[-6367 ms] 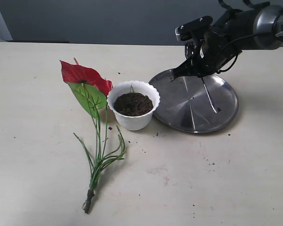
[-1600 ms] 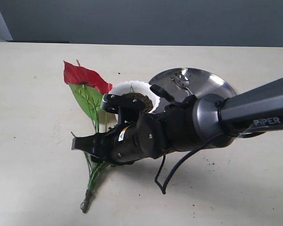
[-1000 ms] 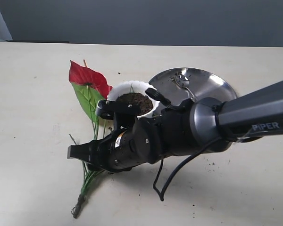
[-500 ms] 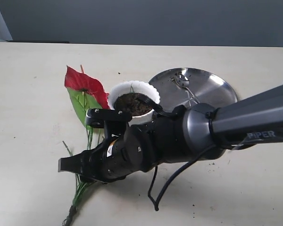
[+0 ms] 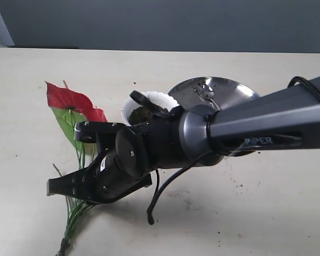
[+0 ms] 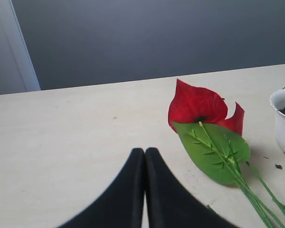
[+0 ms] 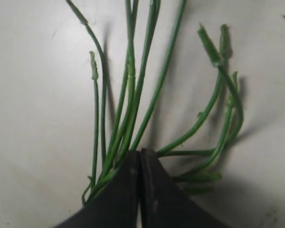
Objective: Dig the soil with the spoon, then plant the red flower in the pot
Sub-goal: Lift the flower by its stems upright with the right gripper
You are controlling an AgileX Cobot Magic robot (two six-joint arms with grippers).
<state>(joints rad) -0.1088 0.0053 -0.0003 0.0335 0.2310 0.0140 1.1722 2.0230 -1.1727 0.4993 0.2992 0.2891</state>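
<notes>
My right claw (image 7: 139, 153) is closed tight, its two black fingers pressed together with no gap. The thin green stems of the red flower (image 5: 69, 99) run beneath and to the left of its tips, so it is not clamped on that bundle. A few loose stems fan out over the table (image 5: 266, 213) just ahead of the tips, some curling off to one side. In the exterior view the claw sits low over the table with the stems passing under its tips. The bound end sticks out on one side of the claw, and on the other side the stems lead out to the green leaf (image 5: 65, 124) and, past that, the red blooms, which lie on the table. Behind the claw, close against the arm's wrist, stands the white pot (image 5: 159, 96). The wrist hides most of it, but I can make out part of the scalloped rim and a bit of dark soil (image 5: 141, 113) inside. Further back along the arm, just beyond the pot, is the round steel plate (image 5: 237, 97), with the spoon (image 5: 207, 91) lying on it. My left claw (image 6: 145, 151) is closed as well, its fingers touching along their length with nothing between them. Ahead of it and off to one side lie the bloom and leaf, and the pot's rim shows farther off on that same side.
</notes>
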